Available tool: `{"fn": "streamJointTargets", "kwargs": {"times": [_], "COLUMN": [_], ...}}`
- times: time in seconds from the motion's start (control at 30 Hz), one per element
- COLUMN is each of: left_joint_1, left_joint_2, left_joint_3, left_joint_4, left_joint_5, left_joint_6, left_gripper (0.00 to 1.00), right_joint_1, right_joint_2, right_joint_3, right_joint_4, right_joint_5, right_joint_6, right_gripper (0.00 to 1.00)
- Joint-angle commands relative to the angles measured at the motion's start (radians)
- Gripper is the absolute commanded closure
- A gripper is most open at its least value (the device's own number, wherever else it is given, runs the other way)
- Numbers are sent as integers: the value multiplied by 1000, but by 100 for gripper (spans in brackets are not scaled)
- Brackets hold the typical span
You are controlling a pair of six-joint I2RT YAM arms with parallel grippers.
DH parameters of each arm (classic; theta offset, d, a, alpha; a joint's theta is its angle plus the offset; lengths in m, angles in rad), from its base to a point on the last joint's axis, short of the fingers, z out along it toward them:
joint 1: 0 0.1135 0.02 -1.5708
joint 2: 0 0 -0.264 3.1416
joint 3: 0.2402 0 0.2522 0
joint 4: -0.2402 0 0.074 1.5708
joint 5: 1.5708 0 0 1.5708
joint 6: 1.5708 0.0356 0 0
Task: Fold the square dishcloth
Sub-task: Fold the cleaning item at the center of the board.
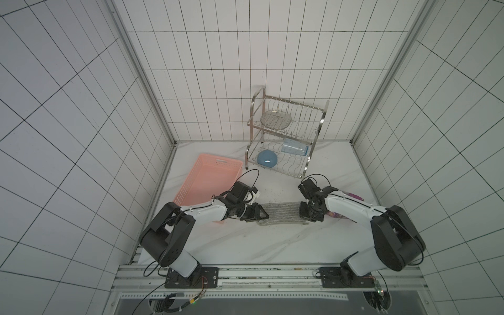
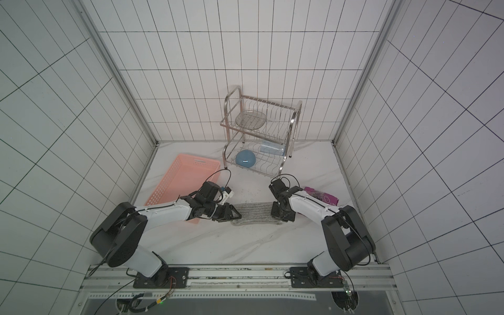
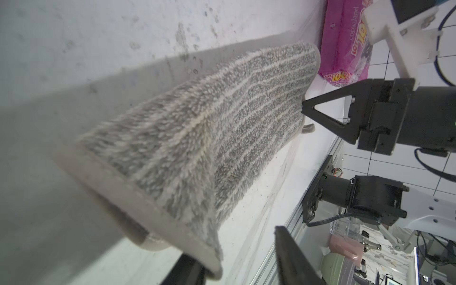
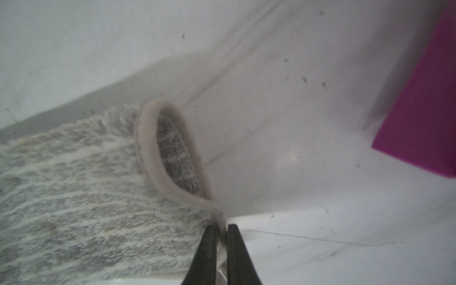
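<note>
The right gripper [image 4: 220, 229] pinches a hem of the square dishcloth [image 1: 282, 213], stretched low over the table [image 1: 245, 245]; the left gripper [image 3: 233, 243], jaws apart, straddles the opposite corner. Best clamp there firmly before folding.

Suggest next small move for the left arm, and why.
Probably close the left gripper on the hem of the square dishcloth: in the left wrist view its jaws stand apart with the hem against only one finger, while the right gripper is pinched shut on the opposite end.
</note>
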Motion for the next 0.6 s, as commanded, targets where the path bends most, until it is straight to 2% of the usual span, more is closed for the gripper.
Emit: {"fn": "streamJointTargets", "kwargs": {"times": [0.0,0.17,0.33,0.37,0.57], "left_joint_1": [2,23,61,59,47], "left_joint_2": [-26,18,71,76,80], "left_joint_3": [20,58,55,57,60], "left_joint_4": [-50,-99,-104,-113,-126], "left_joint_5": [-24,-52,-46,-66,-178], "left_joint_6": [3,-36,-108,-109,-99], "left_gripper": [78,98,100,93,71], "right_joint_1": [9,9,10,9,10], "right_joint_2": [-30,-43,-41,-39,-32], "right_joint_3": [-1,2,0,0,-1], "right_joint_4": [-21,-41,-54,-53,-41], "right_joint_5": [4,25,38,36,24], "right_joint_6": [6,7,4,4,4], "right_gripper": [86,86,86,86,86]}}
